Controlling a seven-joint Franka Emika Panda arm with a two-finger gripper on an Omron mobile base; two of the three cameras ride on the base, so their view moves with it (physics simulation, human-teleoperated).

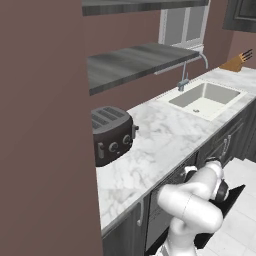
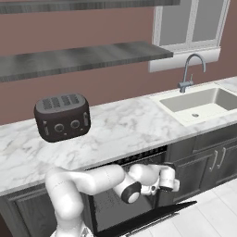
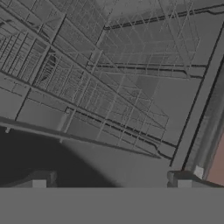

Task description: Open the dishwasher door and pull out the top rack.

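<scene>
lying flat, dishwasher door (image 2: 152, 215), long axis along cabinets

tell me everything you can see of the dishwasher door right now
The dishwasher door is a flat, plain black panel, swung down nearly level in front of the open dishwasher under the marble counter. In both base views its edge juts out over the white floor. Its handle can't be made out. The arm reaches over it toward the opening; nothing clearly touches it.
</scene>
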